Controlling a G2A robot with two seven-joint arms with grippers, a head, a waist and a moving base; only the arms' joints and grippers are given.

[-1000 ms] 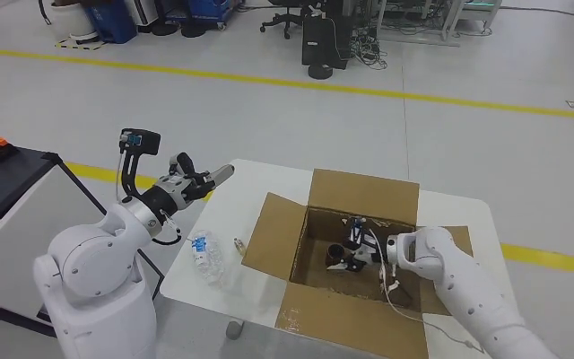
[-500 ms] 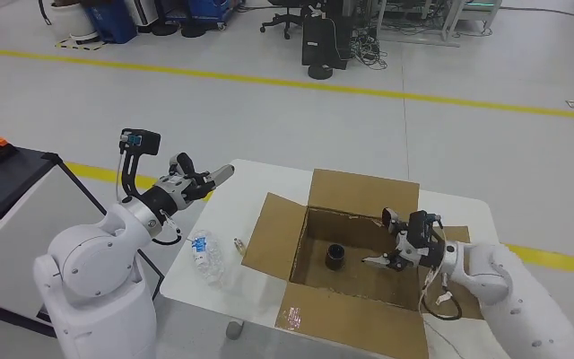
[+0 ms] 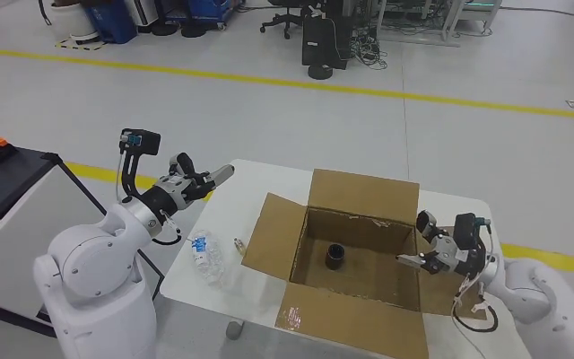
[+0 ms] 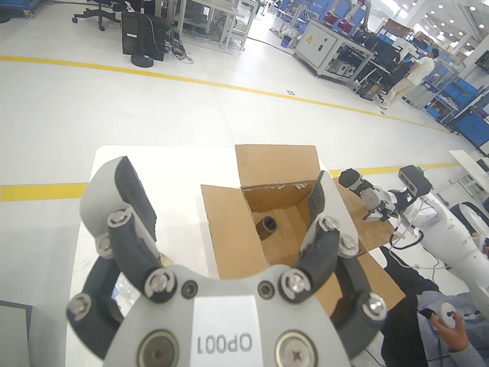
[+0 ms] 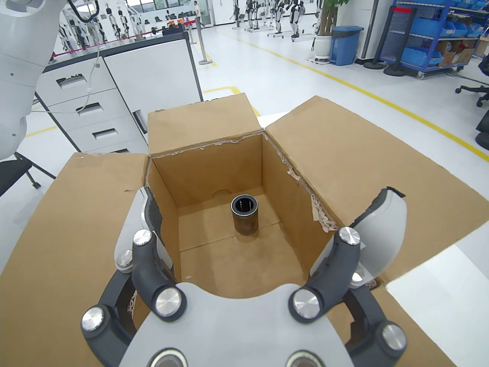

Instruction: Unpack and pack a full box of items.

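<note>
An open cardboard box (image 3: 278, 235) stands on the white table (image 3: 242, 193). On the box floor a black cylinder (image 3: 336, 257) (image 4: 269, 224) (image 5: 244, 218) stands upright, alone. My right gripper (image 3: 415, 242) (image 5: 267, 196) hangs over the box's right flap (image 3: 448, 269), just outside the right wall, open and empty, facing into the box. My left gripper (image 3: 220, 172) (image 4: 221, 169) is held above the table's far left corner, well left of the box, open and empty. The left wrist view also catches the right gripper (image 4: 361, 198) beyond the box.
A crumpled clear plastic bottle (image 3: 204, 254) lies on the table left of the box, with a small pale object (image 3: 239, 244) beside it. The box's four flaps are folded outward. A dark-topped cabinet (image 3: 22, 175) stands off the table's left side.
My right gripper has drawn out of the box, from beside the black cylinder to over the right flap. The cylinder stays standing on the box floor. The left arm has not moved.
</note>
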